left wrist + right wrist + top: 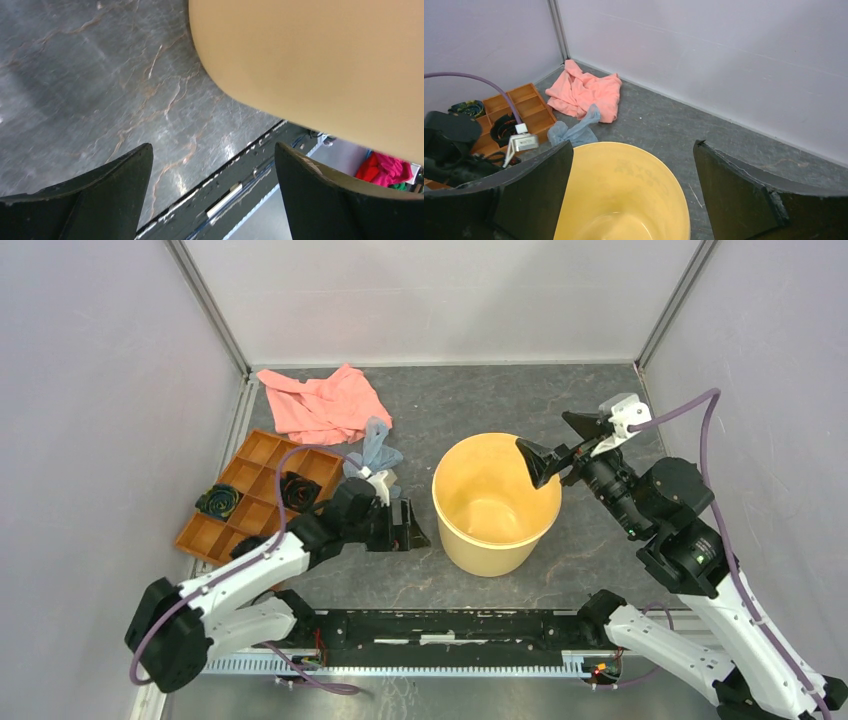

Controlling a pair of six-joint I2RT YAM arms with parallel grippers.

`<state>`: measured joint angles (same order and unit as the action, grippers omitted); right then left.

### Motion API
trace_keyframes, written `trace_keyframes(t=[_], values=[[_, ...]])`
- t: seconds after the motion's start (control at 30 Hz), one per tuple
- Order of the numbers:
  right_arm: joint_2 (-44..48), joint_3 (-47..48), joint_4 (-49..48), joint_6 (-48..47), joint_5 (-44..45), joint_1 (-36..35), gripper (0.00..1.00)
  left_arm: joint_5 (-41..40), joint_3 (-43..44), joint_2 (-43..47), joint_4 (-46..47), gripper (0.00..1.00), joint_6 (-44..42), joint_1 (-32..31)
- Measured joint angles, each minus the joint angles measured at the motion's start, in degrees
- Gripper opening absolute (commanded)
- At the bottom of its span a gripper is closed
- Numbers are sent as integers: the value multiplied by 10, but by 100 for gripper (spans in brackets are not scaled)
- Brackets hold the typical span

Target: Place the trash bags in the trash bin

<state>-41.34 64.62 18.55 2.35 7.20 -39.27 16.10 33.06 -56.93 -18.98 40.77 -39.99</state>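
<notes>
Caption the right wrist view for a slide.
Open jaws above the yellow bin; the bag lies beyond it, by the pink cloth.

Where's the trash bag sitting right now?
In the top view the trash bag lies crumpled on the table, left of the trash bin, just in front of the pink cloth and beside the orange tray.

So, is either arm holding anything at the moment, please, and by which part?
Nothing is held: the left gripper and right gripper both stand open and empty.
</notes>
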Motion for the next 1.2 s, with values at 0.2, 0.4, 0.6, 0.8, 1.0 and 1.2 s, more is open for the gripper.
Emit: trace_keyframes(t=[0.2, 0.4, 0.6, 0.8, 1.0, 1.2], values=[[4, -4, -9, 0, -8, 0, 98, -11, 10, -100, 93, 96, 29, -25], [10, -8, -9, 0, -12, 0, 98, -10, 76, -204, 177, 96, 57, -56], [14, -8, -9, 0, -13, 0, 98, -35, 139, -246, 198, 100, 55, -75], [17, -9, -9, -1, -17, 0, 98, -125, 150, -189, 81, 100, -3, -34], [16, -15, -10, -9, -23, 0, 98, -175, 214, -162, -24, 100, -70, 137], [13, -31, -18, -21, -28, 0, 98, -186, 395, -310, -44, 100, -106, 210]])
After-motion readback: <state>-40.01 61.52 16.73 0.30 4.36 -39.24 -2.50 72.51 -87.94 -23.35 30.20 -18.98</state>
